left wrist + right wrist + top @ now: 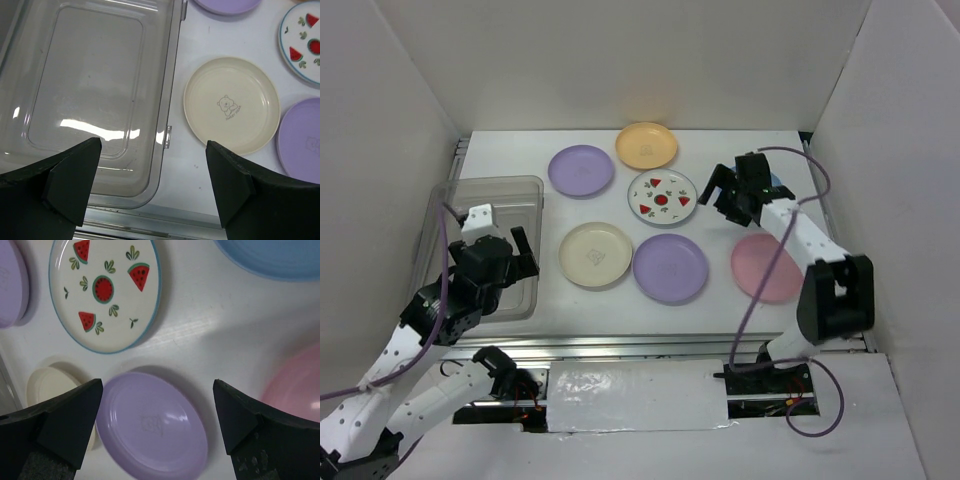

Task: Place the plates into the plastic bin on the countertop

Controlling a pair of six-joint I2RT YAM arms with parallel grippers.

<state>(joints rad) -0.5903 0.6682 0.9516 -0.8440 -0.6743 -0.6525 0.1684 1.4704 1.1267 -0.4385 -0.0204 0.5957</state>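
- The plastic bin (488, 183) was clear and rectangular, with rounded corners and a raised rim. It sat at the 9 o'clock side of the white countertop (715, 312).
- The plates lay flat on the countertop, outside the bin. The watermelon plate (662, 196), white with red slices and a blue edge, sat in the middle.
- Around it lay the orange-yellow plate (646, 145) at 11 o'clock and the far lilac plate (581, 170) at 10. The cream plate (596, 254), which bore a small bear print, was at 8.
- The near lilac plate (670, 268) was at 6 and the pink plate (765, 268) at 4.
- The blue plate (280, 257) showed only its edge.
- The left gripper (152, 150) hung released, jaws wide, above the bin's right rim.
- The right gripper (157, 390) was likewise spread, at 3 o'clock of the watermelon plate.
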